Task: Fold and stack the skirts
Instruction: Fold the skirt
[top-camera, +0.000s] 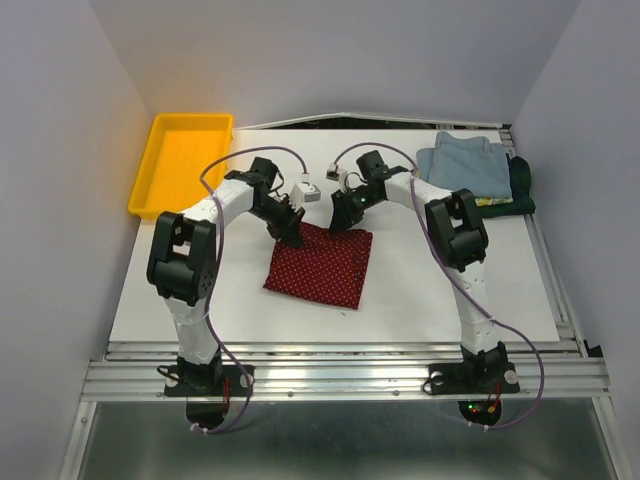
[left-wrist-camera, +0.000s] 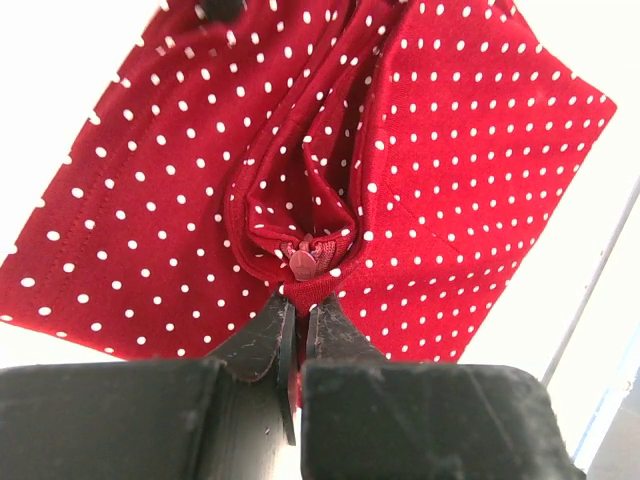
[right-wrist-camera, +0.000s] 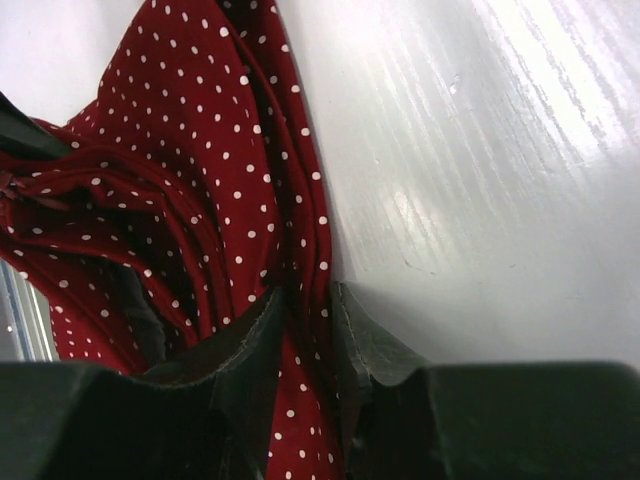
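Smooth glossy white desk (top-camera: 200, 300). At its middle, a dark red skirt (top-camera: 322, 265) of thin soft cloth with tiny white dots, roughly square, set slightly askew, far edge bunched. At the far right corner, a folded stack: light blue skirt (top-camera: 465, 165) on top, yellow-green patterned skirt (top-camera: 492, 201) peeking beneath, dark green skirt (top-camera: 522, 185) showing at the right. Far left, a glossy yellow plastic tray (top-camera: 143, 190). Left hand (left-wrist-camera: 300, 310) clamped tight on gathered cloth just beside the zipper pull (left-wrist-camera: 303, 263). Right hand (right-wrist-camera: 305, 300) part open around a hanging fold.

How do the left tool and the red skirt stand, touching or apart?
Touching. The left wrist view shows the left tool shut on a fold of the red skirt.
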